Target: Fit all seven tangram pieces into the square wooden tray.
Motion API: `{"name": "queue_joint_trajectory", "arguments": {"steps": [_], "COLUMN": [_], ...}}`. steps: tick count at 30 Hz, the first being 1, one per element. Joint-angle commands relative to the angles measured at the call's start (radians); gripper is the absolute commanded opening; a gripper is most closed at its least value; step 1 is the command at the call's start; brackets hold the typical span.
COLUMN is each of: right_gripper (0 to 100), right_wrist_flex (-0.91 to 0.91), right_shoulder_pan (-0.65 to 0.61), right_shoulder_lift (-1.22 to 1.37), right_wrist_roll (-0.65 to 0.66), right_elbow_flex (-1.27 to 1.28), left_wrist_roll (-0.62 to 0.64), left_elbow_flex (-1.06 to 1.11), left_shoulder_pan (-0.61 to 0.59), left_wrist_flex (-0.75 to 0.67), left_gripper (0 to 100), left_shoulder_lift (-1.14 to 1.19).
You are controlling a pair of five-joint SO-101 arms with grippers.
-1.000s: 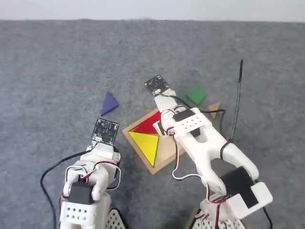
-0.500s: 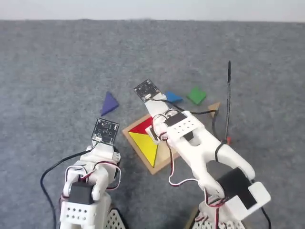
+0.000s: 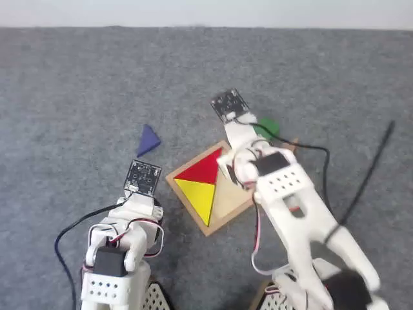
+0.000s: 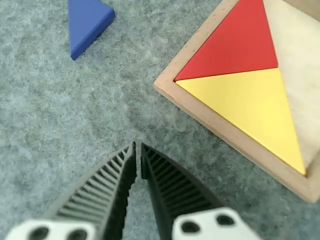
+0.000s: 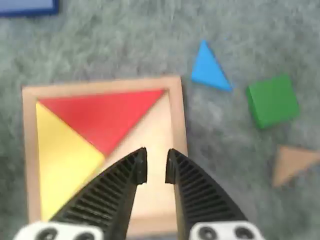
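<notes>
The square wooden tray lies mid-table with a red triangle and a yellow triangle seated in it. My right gripper hovers over the tray's bare wood beside the red triangle, open by a narrow gap and holding nothing. Beyond the tray rim lie a light blue triangle, a green square and a tan triangle. My left gripper is shut and empty over the carpet, short of the tray's corner. A dark blue triangle lies farther out.
Grey carpet covers the whole table. The right arm reaches over the tray's right side and hides part of the green square. A black cable trails at the right. Open carpet lies left of the dark blue triangle.
The right arm swung left over the tray, then back right and farther out toward the green square. Its cable swung right. The left arm kept still.
</notes>
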Motion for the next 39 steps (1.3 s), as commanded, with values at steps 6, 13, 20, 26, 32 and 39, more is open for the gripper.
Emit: {"name": "queue_joint_trajectory", "arguments": {"steps": [6, 13, 20, 26, 32, 39], "right_gripper": [7.0, 7.0, 7.0, 7.0, 7.0, 7.0], "right_wrist_flex": [0.217, 0.228, 0.17, 0.209, 0.268, 0.292], "right_shoulder_pan": [0.329, 0.427, 0.415, 0.421, 0.421, 0.444], "right_shoulder_lift": [-0.07, 0.05, 0.166, 0.236, 0.242, 0.24], "right_wrist_roll": [-0.032, -0.066, -0.075, -0.078, -0.203, -0.078], "right_elbow_flex": [0.018, 0.017, -0.086, -0.215, -0.216, -0.114], "left_wrist_roll": [-0.002, -0.002, -0.002, -0.002, -0.002, -0.002], "left_elbow_flex": [-0.01, -0.01, -0.01, -0.01, -0.01, -0.01], "left_shoulder_pan": [0.0, 0.0, 0.0, 0.0, 0.0, 0.0], "left_wrist_flex": [0.002, 0.002, 0.002, 0.002, 0.002, 0.002], "left_gripper": [2, 2, 2, 2, 2, 2], "left_shoulder_lift": [-0.017, -0.017, -0.017, -0.017, -0.017, -0.017]}}
